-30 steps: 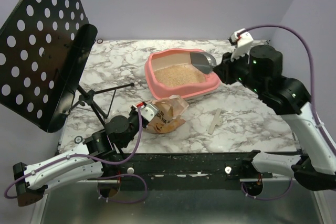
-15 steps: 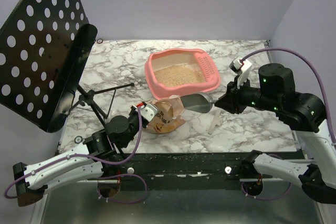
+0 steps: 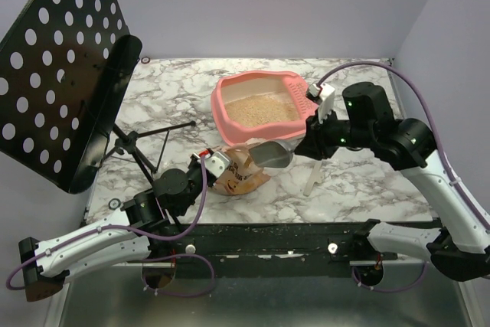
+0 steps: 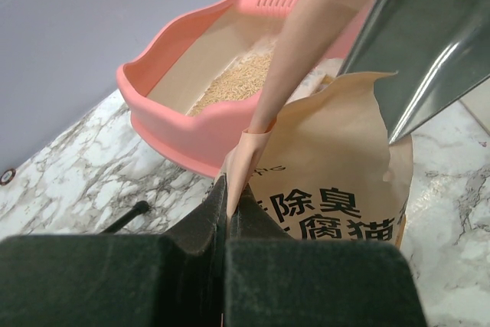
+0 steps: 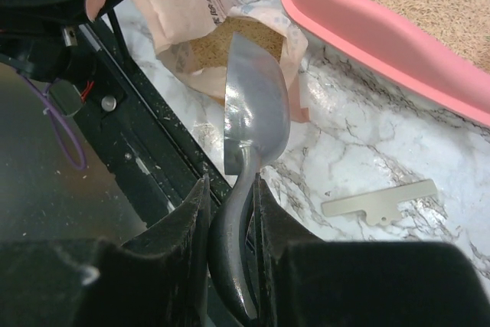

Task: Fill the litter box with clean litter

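Top external view, litter-filling task at mid-course. We see the litter box [image 3: 220, 105] toward the far edge of the table [image 3: 367, 181], slightly right of centre. A layer of clean litter [image 3: 264, 110] covers its floor but lies well below the rim. We judge the fill to be partial, with further scoopfuls left to carry across.

The paper bag [image 3: 241, 175] (printed in dark characters, as the left wrist view shows) lies toward the near edge, just in front of the litter box. Its open mouth faces the right edge, and tan granules show inside it in the right wrist view.

The left arm lies low, reaching from the near-left corner toward mid-table. The left gripper [image 3: 208, 166] is pinched tight on the upper lip of the paper bag and holds the mouth up.

The right arm reaches in from the right edge, its forearm bent leftward and down. The right gripper [image 3: 310, 145] is clamped on the handle of the scoop [image 3: 272, 153]. The bowl sits at the bag's mouth, tilted, and we see no granules in it, so we read this as the start of another dip.

A pale flat strip [image 3: 314, 176] lies apart, right of the bag. A perforated black panel [image 3: 61, 67] stands over the left edge.
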Controlling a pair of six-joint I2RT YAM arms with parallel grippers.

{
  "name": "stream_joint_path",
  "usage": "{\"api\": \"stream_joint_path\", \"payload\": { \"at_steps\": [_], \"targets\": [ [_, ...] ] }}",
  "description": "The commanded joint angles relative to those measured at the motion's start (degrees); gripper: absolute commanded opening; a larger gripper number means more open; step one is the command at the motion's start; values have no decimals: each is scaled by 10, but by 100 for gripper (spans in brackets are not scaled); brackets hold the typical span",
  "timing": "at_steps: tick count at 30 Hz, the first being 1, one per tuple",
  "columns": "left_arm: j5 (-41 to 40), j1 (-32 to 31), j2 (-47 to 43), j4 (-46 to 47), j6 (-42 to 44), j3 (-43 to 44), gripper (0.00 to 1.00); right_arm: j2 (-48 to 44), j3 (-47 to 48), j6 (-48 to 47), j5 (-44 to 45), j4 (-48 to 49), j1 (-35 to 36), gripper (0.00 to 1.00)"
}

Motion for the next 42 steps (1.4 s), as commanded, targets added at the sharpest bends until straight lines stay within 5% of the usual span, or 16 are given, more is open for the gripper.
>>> {"api": "stream_joint_path", "payload": {
  "at_steps": [1, 15, 32, 42],
  "targets": [
    [11, -2, -10, 17, 0, 20, 0, 27, -13, -20, -41, 28, 3, 0],
    [21, -2, -4, 15, -3, 22, 0, 28, 103, -25, -14, 4, 3, 0],
    [18, -2, -1, 17, -3, 22, 0, 72, 42, -63, 27, -8, 12, 0],
    [15, -2, 7, 18, -3, 21, 0, 153, -54, -21, -86, 97, 13, 0]
  ]
}}
